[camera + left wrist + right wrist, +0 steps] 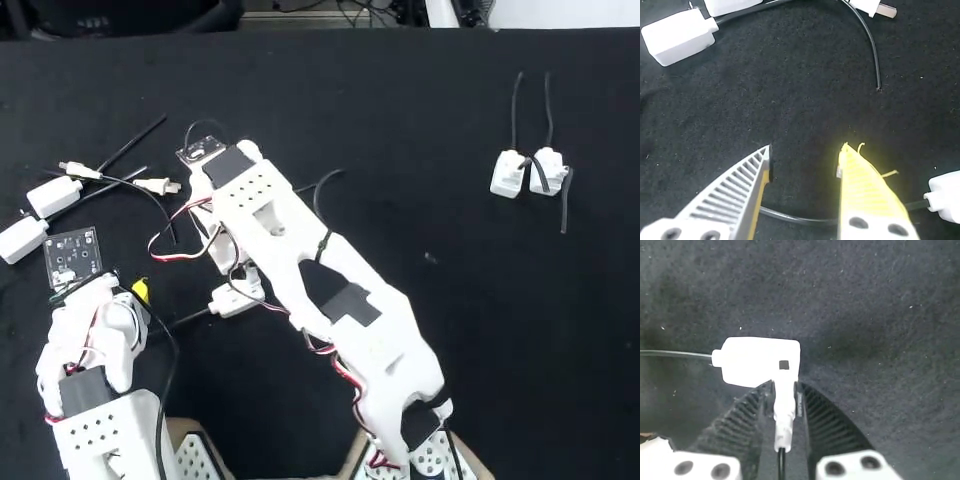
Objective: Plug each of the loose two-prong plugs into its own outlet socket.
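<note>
Black cloth covers the table (420, 120) I am working over. My right gripper (783, 387) is pinched tight on a slim white two-prong plug (784, 412). Its dark ribbed fingers (747, 415) press the plug from both sides, and the plug's black cord trails back between them. The plug's front end meets the long side of a white rectangular plastic socket block (757, 362); I cannot tell how deep the prongs sit. A thin black cable (675, 354) leaves the block's rounded end. From the high camera, that block (235, 297) lies toward the front of the table, under the right arm's folded wrist and just beside the left arm.

My left gripper (805, 150) hovers with its jaws spread wide and nothing between them; one finger is pale grey, the other yellow. A black cord (790, 216) runs across the cloth beneath the fingers.

Further out, two more white socket blocks (55, 197) (20, 238) lie side by side at the table's left edge. Near them are two loose white plugs (80, 170) (155, 185), prongs bare and apart from any socket.

On the far right, well apart from both arms, two white plug-and-socket pairs (510, 172) (548, 170) sit touching each other, each with a black cord running toward the far edge.
</note>
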Robot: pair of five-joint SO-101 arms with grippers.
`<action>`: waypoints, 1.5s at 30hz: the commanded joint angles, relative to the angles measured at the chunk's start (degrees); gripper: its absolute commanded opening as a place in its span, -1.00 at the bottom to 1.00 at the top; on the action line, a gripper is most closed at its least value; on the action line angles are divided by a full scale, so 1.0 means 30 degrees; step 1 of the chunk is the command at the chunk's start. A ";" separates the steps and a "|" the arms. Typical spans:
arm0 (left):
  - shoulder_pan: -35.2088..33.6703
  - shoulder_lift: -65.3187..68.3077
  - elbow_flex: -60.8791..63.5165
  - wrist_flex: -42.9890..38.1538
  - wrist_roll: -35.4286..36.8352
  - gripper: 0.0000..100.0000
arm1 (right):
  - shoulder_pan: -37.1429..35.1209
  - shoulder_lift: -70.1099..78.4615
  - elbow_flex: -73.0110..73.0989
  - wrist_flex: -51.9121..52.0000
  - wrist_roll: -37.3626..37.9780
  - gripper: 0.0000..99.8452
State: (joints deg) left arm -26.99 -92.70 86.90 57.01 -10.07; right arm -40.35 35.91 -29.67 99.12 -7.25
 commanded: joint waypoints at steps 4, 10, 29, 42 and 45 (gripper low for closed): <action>-0.0161 -0.0205 -0.0396 -0.0029 -0.0147 -0.55 | -0.0059 -0.0132 0.0425 0.0703 0.0088 -0.98; -0.0161 -0.0205 -0.0396 -0.0029 -0.0147 -0.55 | 0.0000 -0.0513 0.0923 0.0703 0.0117 -0.98; -0.0161 -0.0205 -0.0396 -0.0029 -0.0147 -0.55 | -0.0088 0.1538 -0.1099 0.0586 0.1026 -0.98; -0.0161 -0.0205 -0.0396 -0.0029 -0.0147 -0.55 | -0.1436 0.1480 -0.0982 0.0322 0.1026 -0.98; -0.0161 -0.0205 -0.0396 -0.0029 -0.0147 -0.55 | -0.1436 0.0835 -0.0982 0.0293 0.1055 -0.98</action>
State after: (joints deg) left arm -26.99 -92.70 86.90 57.01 -10.07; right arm -42.73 41.89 -31.25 99.12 -4.18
